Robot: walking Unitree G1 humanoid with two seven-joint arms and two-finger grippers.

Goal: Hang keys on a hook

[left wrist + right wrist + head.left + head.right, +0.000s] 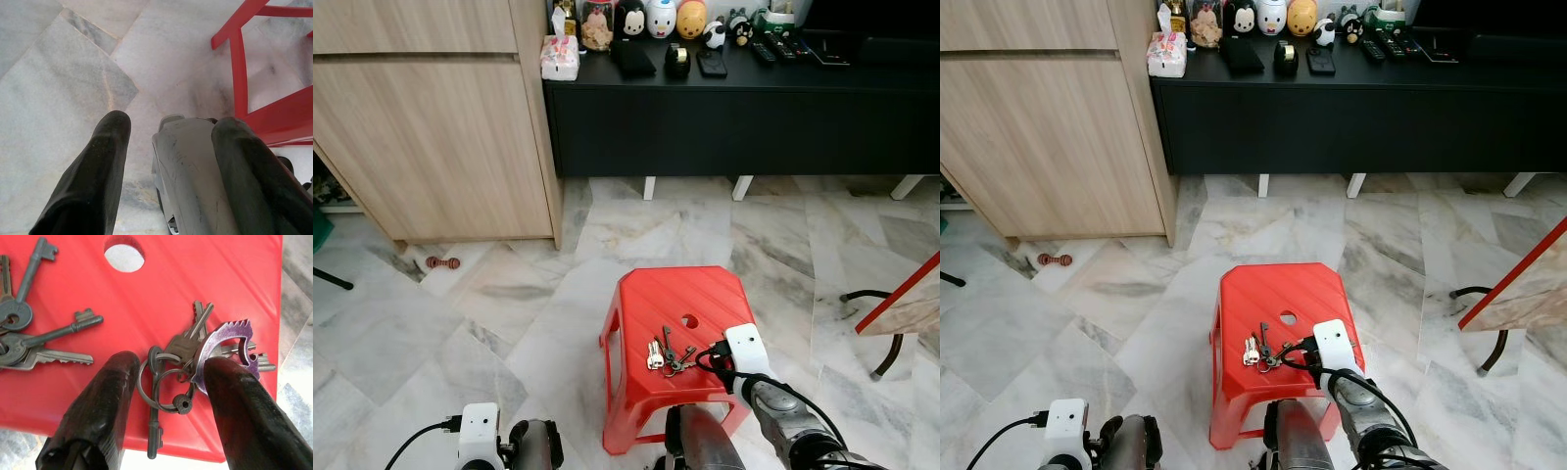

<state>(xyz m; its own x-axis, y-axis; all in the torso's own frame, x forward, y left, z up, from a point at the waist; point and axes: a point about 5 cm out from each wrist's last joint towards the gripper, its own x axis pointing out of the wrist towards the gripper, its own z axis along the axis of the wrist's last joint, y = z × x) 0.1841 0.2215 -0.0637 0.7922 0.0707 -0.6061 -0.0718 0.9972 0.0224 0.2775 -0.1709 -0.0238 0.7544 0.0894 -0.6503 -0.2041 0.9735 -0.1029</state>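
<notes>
**Right claw open over keys on red stool**

Right gripper [166, 382] spread wide, black fingers [98, 406] straddling a bunch of keys [195, 352] on the red stool [656, 304]. Close up from the wrist: rings, several steel keys and a purple toothed clip lying flat between the two tips, clip touching the far finger, nothing pinched. Beyond the tips, a round hole in the seat; off to one side, a second bunch [29, 333] of older dark keys, well apart from the first. Seen from the head instead: the first bunch hidden by the gripper, the second reduced to one small cluster [668, 356] just left of the wrist's white camera block [745, 348], details lost.

Left gripper [166, 161] low beside the stool, fingers parted, holding nothing, pointed at marble floor [73, 73] with a red stool leg alongside.

Farther off from the claw, from the head only: black low cabinet [734, 117] carrying cartoon figurines, a tissue pack [559, 57] and remotes; wooden cupboard [431, 127] to its left; small red dumbbell-shaped object [441, 262] on the floor. Print on the tissue pack too small to read; no other legible writing.
</notes>
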